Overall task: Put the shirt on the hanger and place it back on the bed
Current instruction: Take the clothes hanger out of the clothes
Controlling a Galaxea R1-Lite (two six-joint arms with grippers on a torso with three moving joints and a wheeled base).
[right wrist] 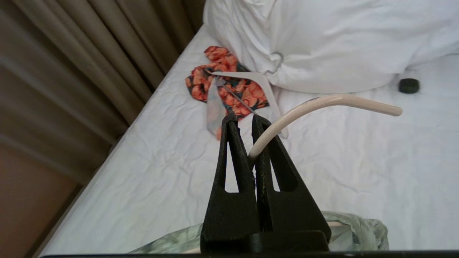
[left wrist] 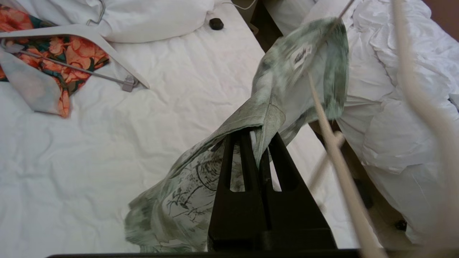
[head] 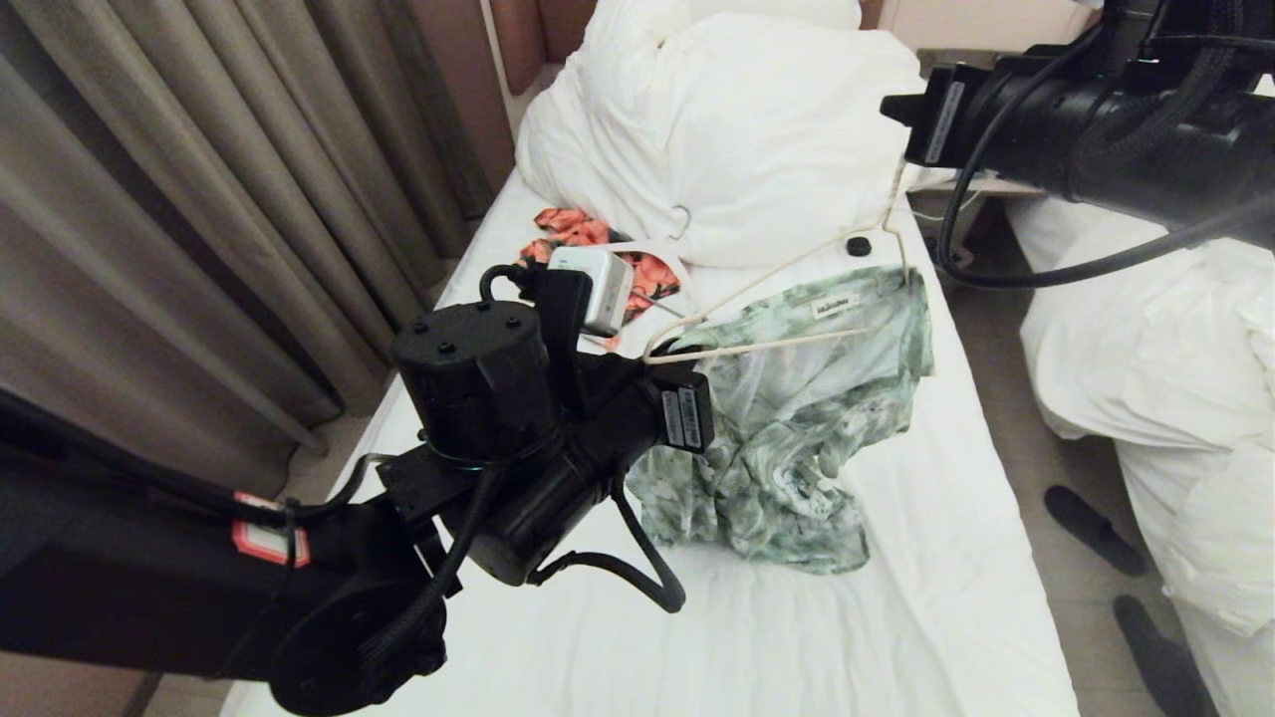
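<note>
From the head camera I am seeing the shirt [head: 787, 418] hanging lifted over the bed [head: 956, 597], one shoulder already over the far end of the hanger [head: 797, 299], the near end still bare. My left gripper [head: 687, 413] is sitting at the near collar edge.

Through the left wrist camera, the left gripper [left wrist: 259, 143] is pinching shirt [left wrist: 251, 118] fabric between closed fingers. I judge I should be drawing that fold outward over the hanger's free end, keeping it taut.

Through the right wrist camera, the right gripper [right wrist: 251, 139] is clamped on the hanger's hook [right wrist: 322, 104]; holding it level should help. The orange floral garment [right wrist: 229, 82] is lying by the pillows [right wrist: 340, 36]. No containers are showing.
</note>
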